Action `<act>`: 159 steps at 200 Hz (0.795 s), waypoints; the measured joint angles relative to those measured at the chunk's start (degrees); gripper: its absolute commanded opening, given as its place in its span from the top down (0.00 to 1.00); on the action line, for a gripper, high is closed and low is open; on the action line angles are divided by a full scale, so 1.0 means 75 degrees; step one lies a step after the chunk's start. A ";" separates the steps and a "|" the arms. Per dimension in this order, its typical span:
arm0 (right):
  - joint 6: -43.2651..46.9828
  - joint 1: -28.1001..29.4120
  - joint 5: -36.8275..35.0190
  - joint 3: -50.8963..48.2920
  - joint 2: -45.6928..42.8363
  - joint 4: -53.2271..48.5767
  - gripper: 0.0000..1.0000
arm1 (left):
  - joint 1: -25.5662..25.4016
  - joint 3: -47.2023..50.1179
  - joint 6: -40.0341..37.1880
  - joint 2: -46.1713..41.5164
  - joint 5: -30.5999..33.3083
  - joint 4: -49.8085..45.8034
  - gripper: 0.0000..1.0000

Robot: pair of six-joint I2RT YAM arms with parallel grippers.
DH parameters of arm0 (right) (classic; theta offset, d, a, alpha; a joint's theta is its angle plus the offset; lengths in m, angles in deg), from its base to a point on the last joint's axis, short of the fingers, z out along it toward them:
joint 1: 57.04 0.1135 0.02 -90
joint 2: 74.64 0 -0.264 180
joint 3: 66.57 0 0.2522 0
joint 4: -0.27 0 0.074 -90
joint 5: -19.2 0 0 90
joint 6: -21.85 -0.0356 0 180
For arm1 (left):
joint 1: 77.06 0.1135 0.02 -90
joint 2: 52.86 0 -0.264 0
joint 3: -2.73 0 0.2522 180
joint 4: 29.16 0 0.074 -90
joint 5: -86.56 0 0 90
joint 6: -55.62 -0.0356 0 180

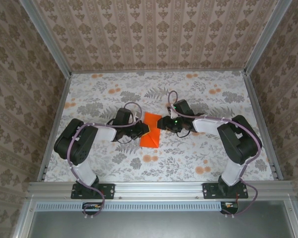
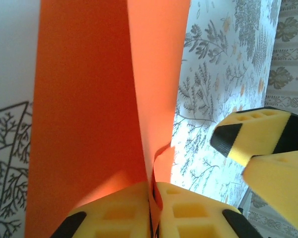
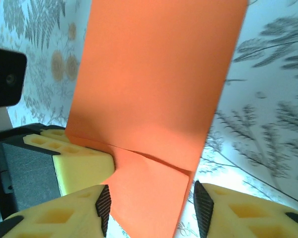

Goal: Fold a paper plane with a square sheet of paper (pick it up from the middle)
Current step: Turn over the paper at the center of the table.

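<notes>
The square sheet of paper (image 1: 150, 130) is bright orange and folded into a long creased shape at the table's middle. My left gripper (image 1: 141, 130) meets it from the left. In the left wrist view that gripper (image 2: 153, 201) is shut on the sheet's (image 2: 89, 99) raised edge, its yellow pads pressed together on the paper. My right gripper (image 1: 163, 124) comes in from the right. In the right wrist view it (image 3: 153, 210) stands open, a finger on each side of the sheet's (image 3: 159, 74) folded flap without touching it. The right fingers (image 2: 253, 131) show beside the sheet.
The flower-printed tabletop (image 1: 198, 153) runs out to metal rails (image 1: 54, 124) at the sides, with patterned walls behind. A left pad (image 3: 82, 161) lies against the sheet's left edge. The two grippers face each other, a paper's width apart.
</notes>
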 measured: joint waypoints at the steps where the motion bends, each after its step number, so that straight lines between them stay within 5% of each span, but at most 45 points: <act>1: -0.0006 -0.0003 -0.0017 -0.0003 -0.0015 -0.0006 0.42 | 0.0000 -0.0006 -0.0006 0.0000 0.0006 -0.0009 0.92; 54: 0.0160 -0.0070 -0.1172 -0.0289 -0.0968 -0.0551 0.31 | 0.0000 -0.0353 -0.0664 -0.0032 0.0408 -0.0956 0.97; 88: 0.0274 -0.0090 -0.1877 -0.0434 -0.1565 -0.0973 0.25 | -0.0003 -0.0956 -0.1571 -0.0886 0.1090 -0.3008 0.97; 159: 0.0440 -0.0291 -0.2882 -0.0743 -0.2445 -0.1451 0.21 | -0.0347 -0.3987 -0.3669 -0.2541 0.5071 -0.8332 0.97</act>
